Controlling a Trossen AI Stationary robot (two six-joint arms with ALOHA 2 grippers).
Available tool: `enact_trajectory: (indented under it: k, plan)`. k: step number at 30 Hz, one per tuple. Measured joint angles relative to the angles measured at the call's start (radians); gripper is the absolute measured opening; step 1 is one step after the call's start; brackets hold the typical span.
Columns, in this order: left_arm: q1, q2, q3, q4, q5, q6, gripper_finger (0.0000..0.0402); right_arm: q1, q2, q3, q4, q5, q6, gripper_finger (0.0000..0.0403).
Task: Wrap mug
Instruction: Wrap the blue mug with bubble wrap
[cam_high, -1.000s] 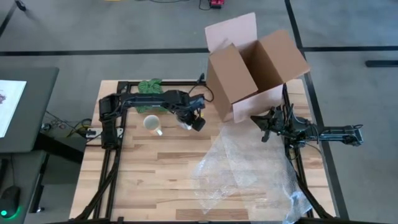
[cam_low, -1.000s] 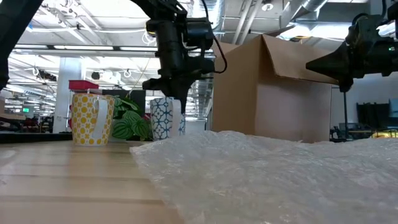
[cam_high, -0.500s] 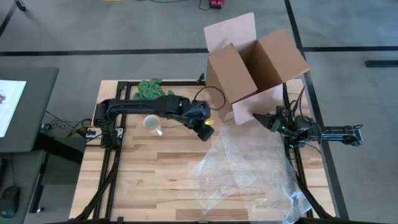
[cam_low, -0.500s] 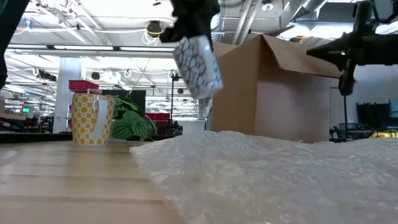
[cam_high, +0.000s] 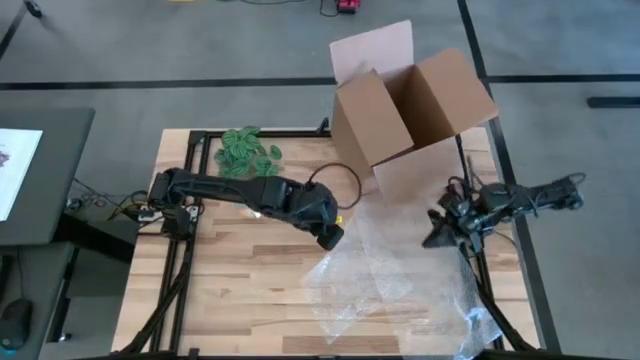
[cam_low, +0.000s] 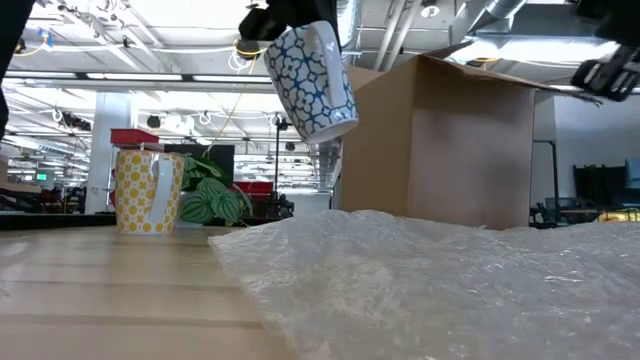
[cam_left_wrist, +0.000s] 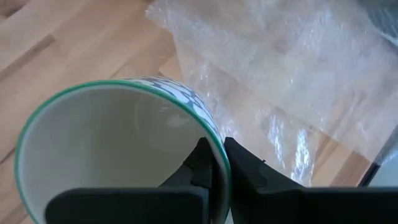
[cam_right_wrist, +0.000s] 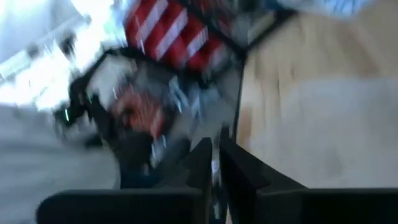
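A white mug with a blue pattern and a green rim (cam_low: 308, 78) hangs tilted in the air above the left edge of the bubble wrap (cam_high: 395, 270), which lies spread over the table's right half. My left gripper (cam_high: 328, 234) is shut on this mug. A yellow dotted mug (cam_low: 148, 190) stands upright on the table farther left. My right gripper (cam_high: 436, 236) hovers over the wrap's right part, shut, with nothing between its fingers (cam_right_wrist: 214, 163). My left gripper pinches the mug's wall at the rim (cam_left_wrist: 214, 144), one finger inside the mug and one outside. The fingers come from above. The mug is lifted clear of the table and tilted, its base lower than its mouth.
An open cardboard box (cam_high: 410, 105) stands at the far right, its flaps up. A green leafy plant (cam_high: 246, 152) sits at the far left. Bare wood (cam_high: 240, 280) lies near and left of the wrap.
My left gripper has lifted the blue-patterned mug off the table beside the yellow mug and carried it up and toward the near right, over the wrap's edge, tipping it. My right gripper has moved toward the near edge and tipped down over the wrap.
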Motion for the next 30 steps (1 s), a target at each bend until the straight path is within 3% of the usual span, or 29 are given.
enact_trajectory:
  k: [10,14,21,25,30]
  plan:
    - [-0.042,-0.001,0.0,-0.002,-0.014,0.132,0.0,0.364,0.507,0.212,-0.034,-0.005,-0.014,0.0146]
    - [-0.058,-0.004,0.0,-0.004,-0.022,0.201,0.0001,0.48,0.741,0.273,-0.039,0.08,-0.006,0.0179]
    - [-0.085,-0.004,0.0,-0.031,-0.025,0.295,0.0002,0.573,1.143,0.457,-0.307,0.238,0.099,0.0187]
    - [-0.097,-0.004,0.0,-0.044,-0.026,0.33,0.0002,0.577,1.331,0.539,-0.38,0.228,0.198,0.0184]
    - [-0.114,-0.017,0.0,-0.056,-0.032,0.349,0.0003,0.568,1.509,0.603,-0.381,0.142,0.353,0.0172]
